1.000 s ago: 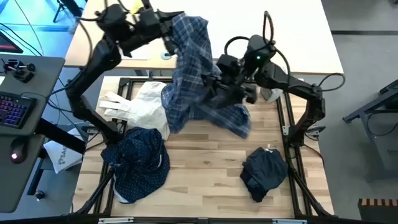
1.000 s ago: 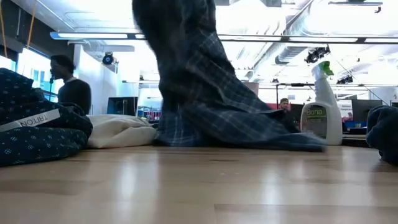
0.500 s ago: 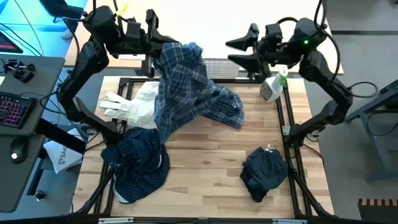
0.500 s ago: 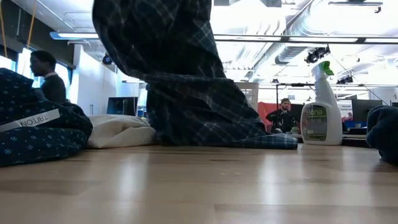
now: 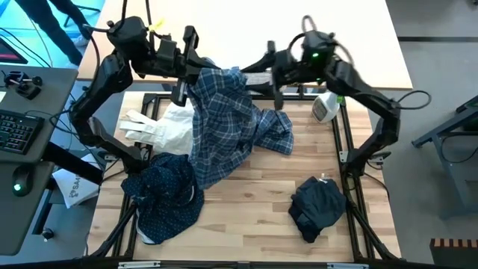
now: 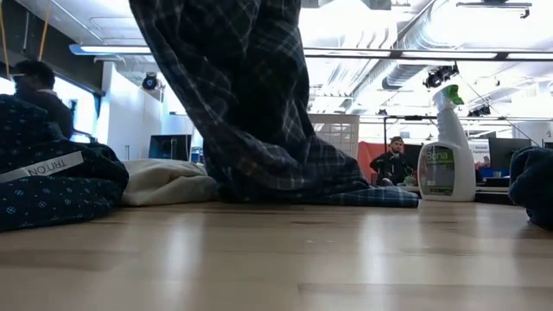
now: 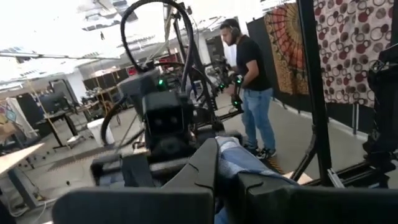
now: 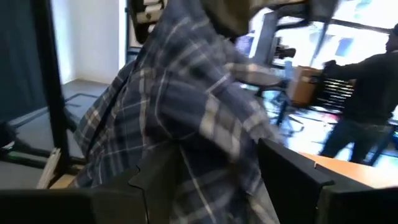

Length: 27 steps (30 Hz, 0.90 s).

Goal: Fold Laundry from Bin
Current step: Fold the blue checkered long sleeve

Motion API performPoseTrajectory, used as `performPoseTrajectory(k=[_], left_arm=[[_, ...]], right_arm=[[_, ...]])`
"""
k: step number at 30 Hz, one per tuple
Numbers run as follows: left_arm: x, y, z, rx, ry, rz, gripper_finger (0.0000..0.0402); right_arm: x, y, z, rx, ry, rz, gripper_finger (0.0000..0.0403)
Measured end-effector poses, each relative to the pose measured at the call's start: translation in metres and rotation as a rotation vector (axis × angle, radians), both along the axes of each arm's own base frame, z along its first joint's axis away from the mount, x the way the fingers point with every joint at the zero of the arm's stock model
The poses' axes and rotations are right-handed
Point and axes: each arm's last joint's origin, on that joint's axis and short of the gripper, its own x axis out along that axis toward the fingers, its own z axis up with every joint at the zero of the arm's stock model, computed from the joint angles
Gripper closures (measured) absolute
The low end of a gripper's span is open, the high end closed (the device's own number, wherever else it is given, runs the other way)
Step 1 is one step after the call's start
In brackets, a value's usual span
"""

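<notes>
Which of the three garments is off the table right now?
The blue-and-white plaid shirt: the left gripper holds its top edge up, so it hangs with its lower part trailing on the wood. The dotted navy shirt and plain dark piece lie heaped flat.

Blue-and-white plaid shirt [image 5: 224,119]; navy dotted shirt [image 5: 166,196] at seven o'clock; plain dark navy piece [image 5: 317,208] at four; cream-white cloth bag [image 5: 168,128]; pale wood table [image 5: 246,202].

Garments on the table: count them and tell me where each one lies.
3. The plaid shirt hangs from the left gripper at the far middle; the dotted navy shirt is near left; the dark navy piece near right. Others may be hidden beneath.
</notes>
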Motion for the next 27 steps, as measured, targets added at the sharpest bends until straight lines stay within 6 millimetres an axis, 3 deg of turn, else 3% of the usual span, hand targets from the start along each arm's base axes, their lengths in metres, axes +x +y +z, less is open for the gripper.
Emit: performPoseTrajectory(k=[4,10,12,16,20,24,27], left_arm=[[0.008,0.0,-0.005,-0.018,0.026,-0.009,0.0401],[0.017,0.003,-0.01,-0.051,0.049,0.016,0.0391],[0.017,0.005,-0.013,-0.065,0.074,0.029,0.0375],[0.001,0.007,-0.01,-0.076,0.094,0.105,0.0327],[-0.033,0.006,-0.007,-0.104,0.157,0.274,0.028],[-0.06,0.006,-0.021,-0.157,0.341,0.454,0.025],[-0.068,0.004,-0.038,-0.19,0.468,0.48,0.0244]], right_arm=[[0.012,-0.001,-0.006,-0.004,-0.003,0.015,0.0233],[0.021,0.003,-0.012,-0.008,0.013,0.025,0.0375],[0.016,0.006,-0.006,-0.012,-0.004,-0.03,0.0391],[-0.012,0.012,0.017,0.025,-0.08,-0.248,0.0392],[-0.05,0.022,0.044,0.134,-0.217,-0.555,0.0397],[-0.084,0.035,0.065,0.159,-0.352,-0.747,0.0401],[-0.094,0.04,0.072,0.164,-0.404,-0.782,0.0401]])
